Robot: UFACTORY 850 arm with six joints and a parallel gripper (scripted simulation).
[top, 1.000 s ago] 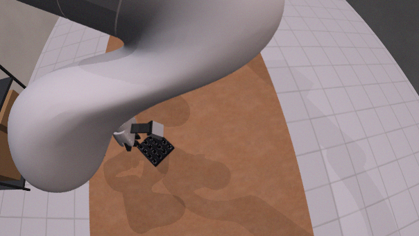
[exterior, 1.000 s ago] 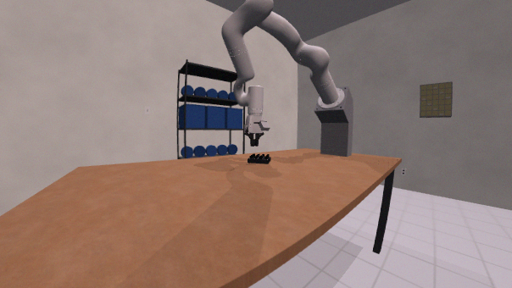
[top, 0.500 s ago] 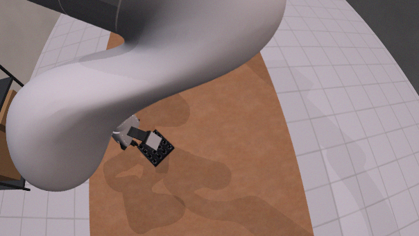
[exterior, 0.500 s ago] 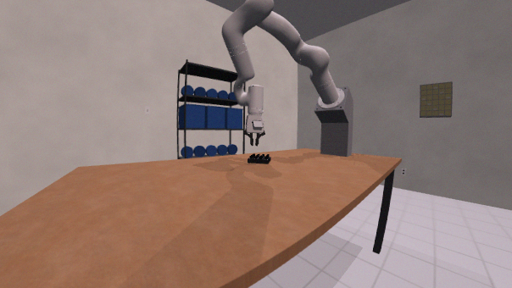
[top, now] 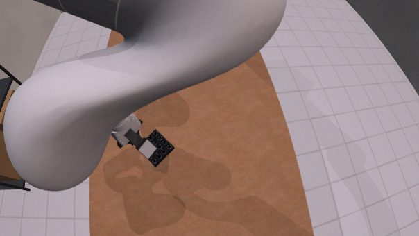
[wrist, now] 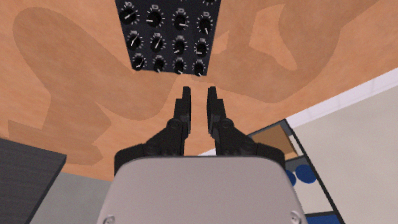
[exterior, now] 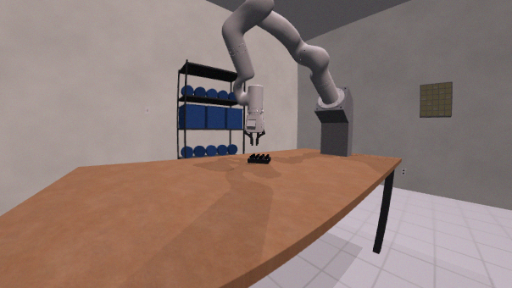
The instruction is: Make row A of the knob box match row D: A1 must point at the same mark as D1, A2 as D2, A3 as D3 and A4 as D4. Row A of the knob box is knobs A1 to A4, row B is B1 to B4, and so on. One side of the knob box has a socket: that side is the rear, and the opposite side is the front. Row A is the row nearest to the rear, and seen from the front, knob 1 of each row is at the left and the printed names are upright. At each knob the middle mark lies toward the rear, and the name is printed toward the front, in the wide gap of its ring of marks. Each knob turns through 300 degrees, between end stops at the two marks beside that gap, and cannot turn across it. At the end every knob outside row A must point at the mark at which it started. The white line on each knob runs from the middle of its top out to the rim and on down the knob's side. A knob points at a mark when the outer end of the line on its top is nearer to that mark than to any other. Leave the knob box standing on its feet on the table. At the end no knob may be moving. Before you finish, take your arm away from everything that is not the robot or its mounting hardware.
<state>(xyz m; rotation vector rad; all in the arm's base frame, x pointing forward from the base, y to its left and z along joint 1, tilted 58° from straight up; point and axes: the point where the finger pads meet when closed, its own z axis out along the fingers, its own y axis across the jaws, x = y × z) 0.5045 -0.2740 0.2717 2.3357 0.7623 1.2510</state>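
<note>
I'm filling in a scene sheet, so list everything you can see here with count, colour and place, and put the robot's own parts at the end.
Knob box: one, black with white-lined knobs, on the table under the gripper.
Table: one, orange-brown top with a black leg, across the room's middle.
Shelf rack: one, black frame, against the back wall behind the table.
Blue boxes: a row on the rack's middle shelf; exact count unclear.
Blue round things: rows on upper and lower shelves; count unclear.
Wall panel: one, yellowish grid, on the right wall.
Floor: pale tiles.
Pedestal: one, grey, at the table's far edge.
Arm: one, light grey.
Gripper: one, black fingers, narrowly parted, holding nothing, above the box.
</note>
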